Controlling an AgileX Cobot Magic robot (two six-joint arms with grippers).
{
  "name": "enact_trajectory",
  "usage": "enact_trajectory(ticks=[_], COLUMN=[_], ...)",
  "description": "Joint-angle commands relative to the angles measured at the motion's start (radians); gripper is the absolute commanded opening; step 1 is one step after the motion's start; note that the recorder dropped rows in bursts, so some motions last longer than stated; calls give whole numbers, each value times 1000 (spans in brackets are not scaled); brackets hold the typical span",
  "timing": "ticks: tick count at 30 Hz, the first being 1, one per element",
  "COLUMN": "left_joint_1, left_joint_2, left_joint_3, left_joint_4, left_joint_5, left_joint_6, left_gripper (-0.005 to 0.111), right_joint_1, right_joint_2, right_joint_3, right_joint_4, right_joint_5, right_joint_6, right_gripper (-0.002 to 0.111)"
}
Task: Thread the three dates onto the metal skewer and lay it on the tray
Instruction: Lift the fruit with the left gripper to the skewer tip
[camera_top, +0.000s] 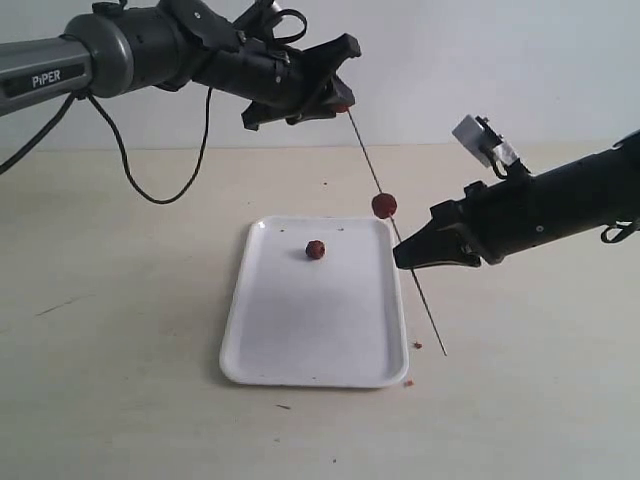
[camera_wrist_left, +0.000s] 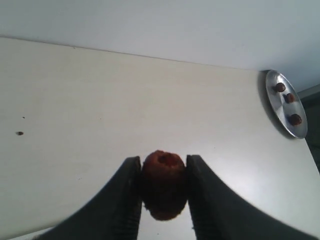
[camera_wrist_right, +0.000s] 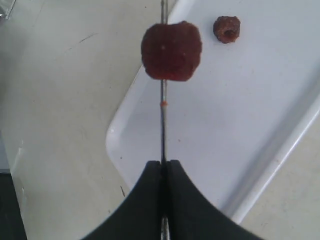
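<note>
My left hand (camera_wrist_left: 163, 161) clamps one date (camera_wrist_left: 163, 187). My right hand (camera_wrist_right: 163, 167) pinches the metal skewer (camera_wrist_right: 162, 125), which carries a second date (camera_wrist_right: 171, 50).

In the exterior view the left fingers (camera_top: 320, 62) are covering most of the pinched date (camera_top: 343, 106) (only a red sliver is showing), and the skewer (camera_top: 364, 150) is losing its upper end behind them. In the right wrist view the threaded date (camera_wrist_right: 171, 50) is masking a stretch of that rod, and the picture's edges are cropping the tray (camera_wrist_right: 280, 100) and the right fingers (camera_wrist_right: 145, 200). In the left wrist view three dark lumps (camera_wrist_left: 295, 119) on a metal plate (camera_wrist_left: 281, 111) are showing too small to identify.
</note>
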Motion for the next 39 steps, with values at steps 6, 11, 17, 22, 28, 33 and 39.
enact_trajectory(ticks=[6,11,17,22,28,33,39], left_joint_1=[1,1,1,-2,-6,-10,-10], left_joint_2=[0,0,0,0,0,0,0], left_joint_3=[-2,-2,-2,-2,-2,-2,-2], left_joint_4=[-56,-56,-58,-66,-99,-107,-108], left_joint_5=[-13,-13,-7,1,15,11,15], left_joint_6=[8,8,11,30,58,60,62], left_gripper=[32,32,32,32,32,32,32], right_joint_1=[-4,-4,-4,-4,-4,-4,-4], right_joint_2=[-2,-2,-1,-1,-1,-1,-1], right_joint_3=[1,1,1,1,1,1,1], right_joint_4=[-1,-38,-35,-20,-21,-21,-30], right_joint_5=[8,5,-58,-74,-64,-49,-50], right_joint_6=[-19,-17,-2,1,-1,-12,-14], right_gripper=[0,0,0,0,0,0,0])
